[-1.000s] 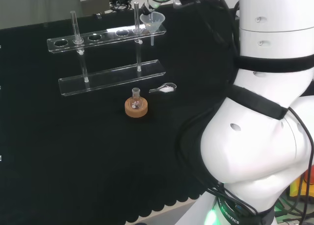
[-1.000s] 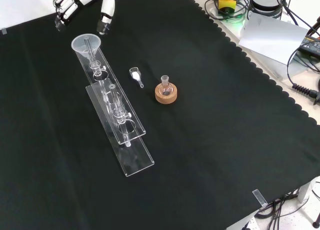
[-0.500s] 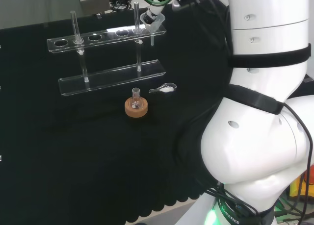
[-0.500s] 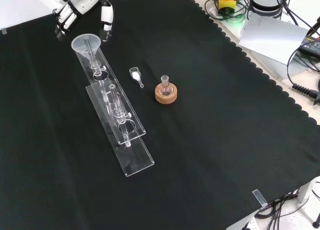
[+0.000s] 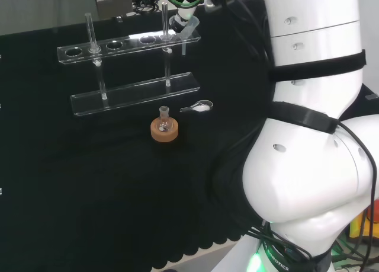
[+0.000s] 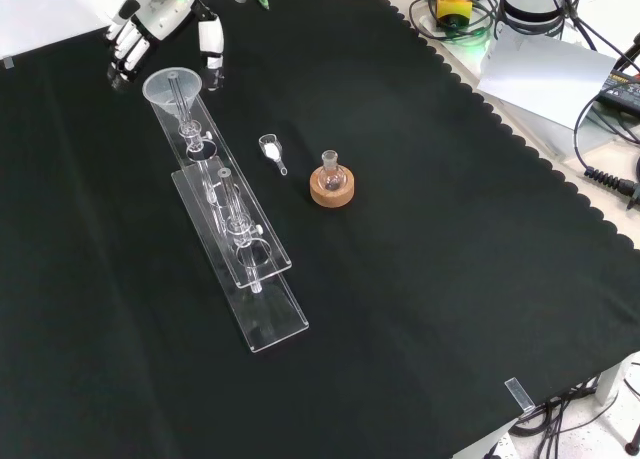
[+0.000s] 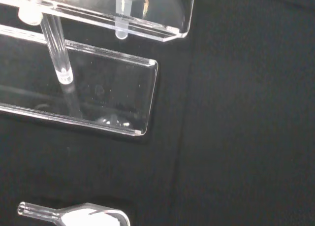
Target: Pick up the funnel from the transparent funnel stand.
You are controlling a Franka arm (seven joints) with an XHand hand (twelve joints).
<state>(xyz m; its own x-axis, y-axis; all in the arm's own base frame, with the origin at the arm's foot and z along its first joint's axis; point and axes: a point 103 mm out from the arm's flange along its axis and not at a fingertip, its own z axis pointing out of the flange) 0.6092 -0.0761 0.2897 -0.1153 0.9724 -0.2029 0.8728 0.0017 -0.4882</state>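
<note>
A clear funnel [image 6: 172, 87] sits in the end hole of the transparent stand [image 6: 232, 241], its stem hanging below the top shelf. In the front view the hand [image 6: 158, 17] hovers just behind the funnel, open, with fingers [image 6: 124, 53] on one side of the rim and the thumb [image 6: 210, 43] on the other, apart from it. In the head view the hand [image 5: 182, 15] covers part of the funnel [image 5: 190, 28] at the right end of the stand [image 5: 118, 45]. The wrist view shows the funnel's stem [image 7: 121, 18] through the shelf [image 7: 165, 20] above the base plate [image 7: 115, 95].
A small round flask on a cork ring [image 6: 331, 182] stands to the right of the stand in the front view. A small glass scoop with white powder [image 6: 270, 150] lies between them. Cables and boxes lie beyond the cloth's scalloped edge [image 6: 520, 109].
The hand has come down and closer to the funnel, its fingers now flanking the rim. The arm's upper link has swung left in the head view. The funnel has not moved.
</note>
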